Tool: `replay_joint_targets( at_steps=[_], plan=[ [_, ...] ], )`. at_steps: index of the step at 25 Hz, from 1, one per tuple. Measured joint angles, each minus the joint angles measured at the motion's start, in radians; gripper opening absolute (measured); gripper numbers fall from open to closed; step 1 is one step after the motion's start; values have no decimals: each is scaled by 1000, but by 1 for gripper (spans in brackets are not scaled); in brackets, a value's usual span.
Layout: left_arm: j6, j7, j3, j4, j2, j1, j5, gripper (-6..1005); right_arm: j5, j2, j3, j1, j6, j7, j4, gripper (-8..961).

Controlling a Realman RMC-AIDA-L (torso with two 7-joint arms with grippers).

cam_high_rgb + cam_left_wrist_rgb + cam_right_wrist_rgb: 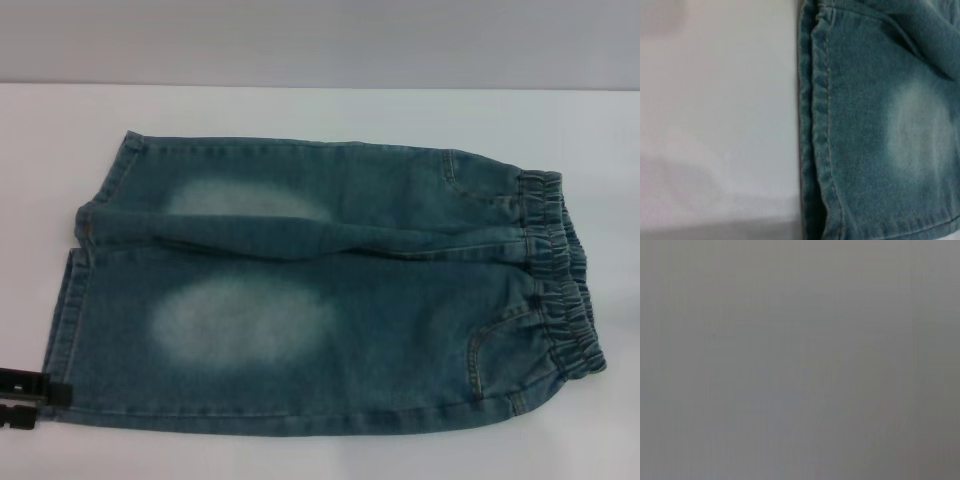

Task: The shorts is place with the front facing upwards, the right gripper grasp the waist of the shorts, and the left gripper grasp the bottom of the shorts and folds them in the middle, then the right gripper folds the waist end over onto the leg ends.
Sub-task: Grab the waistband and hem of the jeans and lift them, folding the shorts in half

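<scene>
Lying flat, the shorts point(320, 290) touch the left tool point(28, 398) at their hem corner.

There is one pair of shorts point(320, 290) on one white table point(300, 110). The shorts show two leg ends point(80, 290), one gathered waist point(560, 270), two pale faded patches point(240, 320) and two front pockets point(500, 350). One gripper, the left gripper point(25, 398), shows at the table's near left corner; only its two black fingertips can be counted.
</scene>
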State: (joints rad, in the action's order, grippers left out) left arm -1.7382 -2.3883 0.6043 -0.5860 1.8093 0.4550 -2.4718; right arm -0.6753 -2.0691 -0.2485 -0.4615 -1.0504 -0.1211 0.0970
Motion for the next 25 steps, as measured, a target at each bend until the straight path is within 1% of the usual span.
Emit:
replay_joint_targets(
  at_steps=[10, 11, 16, 25],
  plan=[
    [1, 0, 0, 0, -2, 0, 0, 732, 0, 1, 0, -5, 0, 3, 1, 821],
    [4, -4, 0, -5, -9, 1, -7, 732, 0, 1, 0, -5, 0, 3, 1, 821],
    [7, -5, 0, -6, -10, 1, -18, 728, 0, 1, 0, -3, 0, 2, 2, 822],
    [11, -1, 0, -4, -4, 5, -21, 721, 0, 2, 0, -4, 2, 2, 3, 822]
  ],
)
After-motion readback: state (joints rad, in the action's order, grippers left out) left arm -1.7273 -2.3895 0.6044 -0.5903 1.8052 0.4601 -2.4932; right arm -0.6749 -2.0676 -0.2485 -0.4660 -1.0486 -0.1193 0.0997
